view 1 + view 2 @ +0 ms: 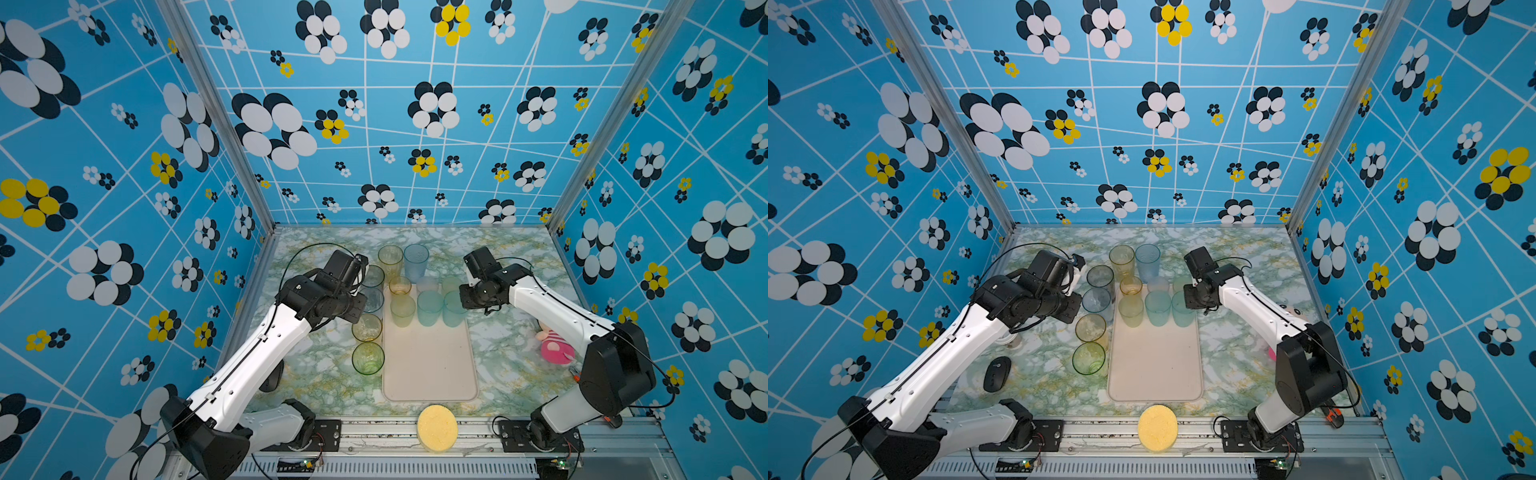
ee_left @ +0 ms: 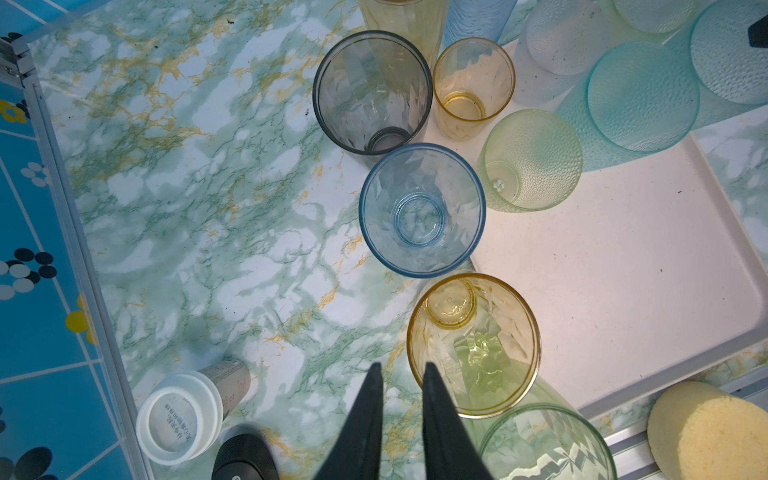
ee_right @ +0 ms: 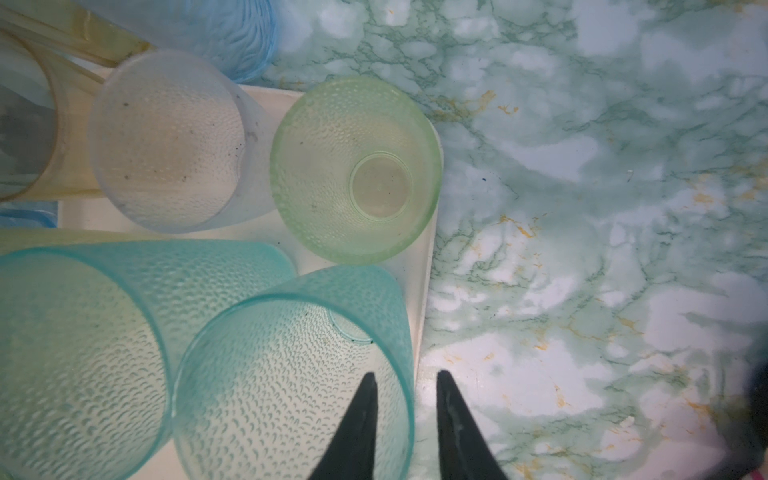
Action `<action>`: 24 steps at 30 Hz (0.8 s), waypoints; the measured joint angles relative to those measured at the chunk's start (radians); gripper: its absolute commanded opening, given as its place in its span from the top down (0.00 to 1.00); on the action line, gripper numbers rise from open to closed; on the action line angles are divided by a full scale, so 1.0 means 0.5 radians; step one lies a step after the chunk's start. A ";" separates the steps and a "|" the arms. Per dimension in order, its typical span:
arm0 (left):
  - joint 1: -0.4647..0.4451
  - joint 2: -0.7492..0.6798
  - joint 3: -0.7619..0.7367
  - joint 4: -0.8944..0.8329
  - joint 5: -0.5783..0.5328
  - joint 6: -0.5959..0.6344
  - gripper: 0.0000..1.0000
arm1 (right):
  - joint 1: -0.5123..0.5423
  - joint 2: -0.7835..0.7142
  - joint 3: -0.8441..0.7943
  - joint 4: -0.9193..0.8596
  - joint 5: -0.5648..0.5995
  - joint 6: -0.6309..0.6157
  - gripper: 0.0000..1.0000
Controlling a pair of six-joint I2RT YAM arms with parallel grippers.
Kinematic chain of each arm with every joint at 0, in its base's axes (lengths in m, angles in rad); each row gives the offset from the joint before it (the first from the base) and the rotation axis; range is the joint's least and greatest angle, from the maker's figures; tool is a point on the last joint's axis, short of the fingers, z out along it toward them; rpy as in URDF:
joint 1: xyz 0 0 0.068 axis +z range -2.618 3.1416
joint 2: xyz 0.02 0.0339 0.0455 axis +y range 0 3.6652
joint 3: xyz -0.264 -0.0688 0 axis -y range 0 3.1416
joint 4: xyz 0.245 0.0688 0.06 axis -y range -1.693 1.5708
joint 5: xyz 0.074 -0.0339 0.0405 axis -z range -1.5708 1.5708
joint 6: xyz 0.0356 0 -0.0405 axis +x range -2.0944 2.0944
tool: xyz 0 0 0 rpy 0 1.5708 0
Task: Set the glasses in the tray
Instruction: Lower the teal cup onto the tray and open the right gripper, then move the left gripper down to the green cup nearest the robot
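The cream tray (image 1: 428,365) holds several glasses at its far end, among them two teal ones (image 1: 430,307) and a small amber one (image 1: 400,286). My right gripper (image 3: 405,376) is open astride the rim of the right teal glass (image 3: 291,374), one finger inside and one outside, both clear of the wall. A grey (image 2: 372,91), a blue (image 2: 422,210), an amber (image 2: 473,345) and a green glass (image 2: 544,444) stand in a row on the table left of the tray. My left gripper (image 2: 402,368) hangs narrowly open and empty beside the amber one.
Tall amber (image 1: 390,257) and pale blue (image 1: 416,257) glasses stand behind the tray. A yellow sponge disc (image 1: 437,428) lies at the front edge. A pink plush toy (image 1: 555,343) sits under my right arm. A black mouse (image 1: 997,374) and a white-capped bottle (image 2: 178,417) lie at the left.
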 measured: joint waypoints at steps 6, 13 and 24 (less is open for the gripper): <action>-0.096 -0.008 0.000 -0.053 -0.006 -0.052 0.80 | -0.024 -0.122 -0.007 0.001 0.026 0.009 0.59; -0.269 -0.056 -0.011 -0.195 -0.038 -0.219 0.81 | -0.172 -0.500 -0.035 0.051 0.007 0.011 0.57; -0.418 -0.316 -0.197 -0.399 -0.038 -0.649 0.80 | -0.179 -0.519 -0.192 0.152 -0.175 0.011 0.57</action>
